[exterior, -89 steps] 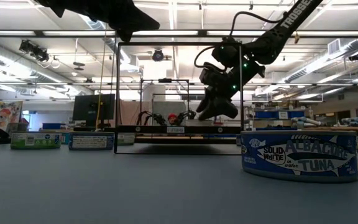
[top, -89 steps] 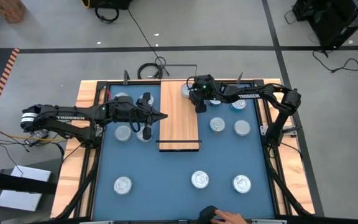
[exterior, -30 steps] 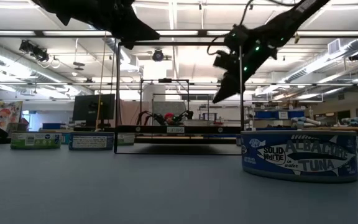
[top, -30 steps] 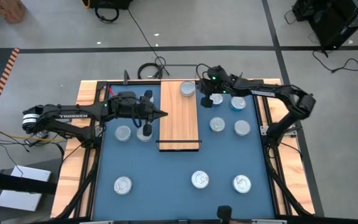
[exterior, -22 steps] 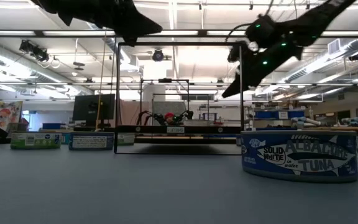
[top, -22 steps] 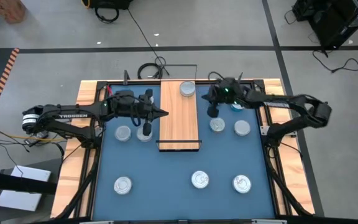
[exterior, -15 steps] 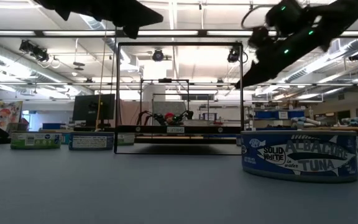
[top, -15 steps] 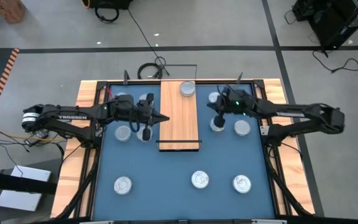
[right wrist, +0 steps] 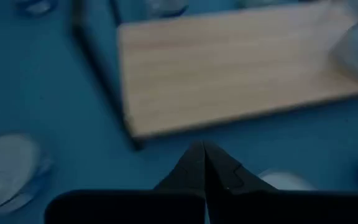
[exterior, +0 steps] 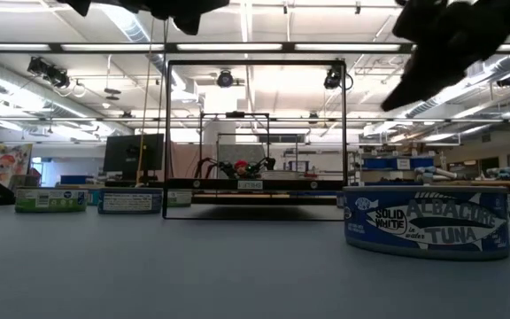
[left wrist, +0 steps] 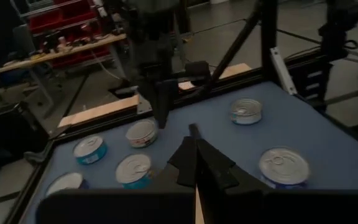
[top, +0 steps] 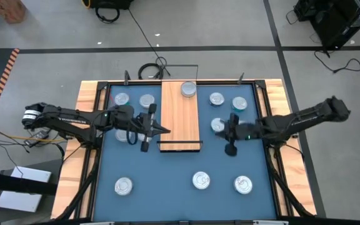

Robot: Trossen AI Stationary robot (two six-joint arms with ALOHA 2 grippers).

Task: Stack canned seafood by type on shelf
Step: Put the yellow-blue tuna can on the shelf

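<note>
The shelf is a light-wood board with a black frame, lying in the middle of the blue table. One tin stands on its far end. Other tins of canned seafood stand on the table on both sides and near the front edge. My left gripper hovers shut over the shelf's left edge, near its near end, its shut tips holding nothing. My right gripper hangs shut and empty right of the shelf's near end, beside a tin.
A blue tuna tin stands close to the low camera at the right. The shelf's black frame rises over the board. More tins stand near the front edge. One tin is partly hidden under my left arm.
My right gripper has swung fast from beside the shelf's far end toward the table's near edge and a little right, rolling as it went; it has closed. My left gripper has drifted toward the near edge along the shelf's left side, still shut. No tin has moved.
</note>
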